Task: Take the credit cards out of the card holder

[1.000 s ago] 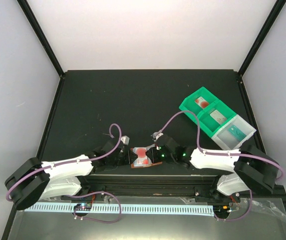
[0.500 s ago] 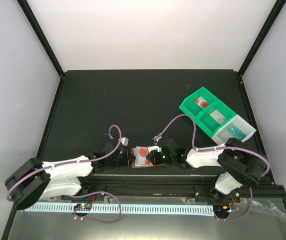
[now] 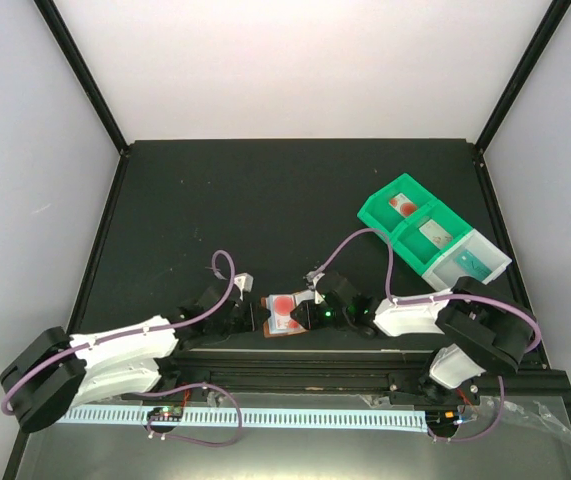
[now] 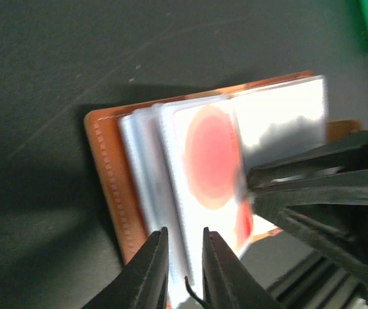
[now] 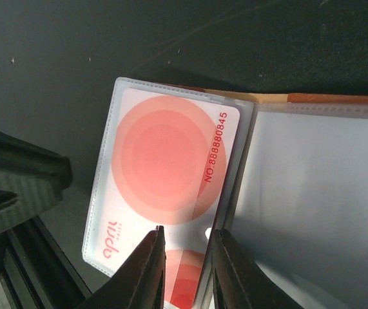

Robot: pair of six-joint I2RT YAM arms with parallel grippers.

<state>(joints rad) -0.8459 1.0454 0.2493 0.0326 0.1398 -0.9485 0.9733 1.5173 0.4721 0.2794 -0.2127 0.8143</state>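
Left claw [image 4: 184,237] stands nearly pressed together, with the edge of a pale sleeve [image 4: 146,187] of the holder [image 4: 106,174] between its fingers. We read this as a pinch on the sleeve. Right claw [image 5: 187,235] is likewise narrowed to a slit over the lower edge of a red-marked card [image 5: 171,167]. We cannot tell whether it bites the card alone or the clear pocket with it.

Location: the holder lies open at the near edge of the table, between the two claws, with its clear sleeves fanned out and the red-marked card uppermost.

Change noted: against a second ago, the right arm has drawn its elbow in and sits closer over the holder. The left arm has sunk lower on its own side in the last half second. The holder has hardly shifted. We judge that both claws have settled into a brace-and-pull stance, and that the card is not yet out.

Green tray [image 3: 370,212] stands well apart at the far right and holds pieces in its compartments, one of them red-marked.

Writing: red print along the card's edge reads "NO: 888880845". A short red word near its lower corner appears sideways and we cannot read it reliably. No brand is seen on the leather.
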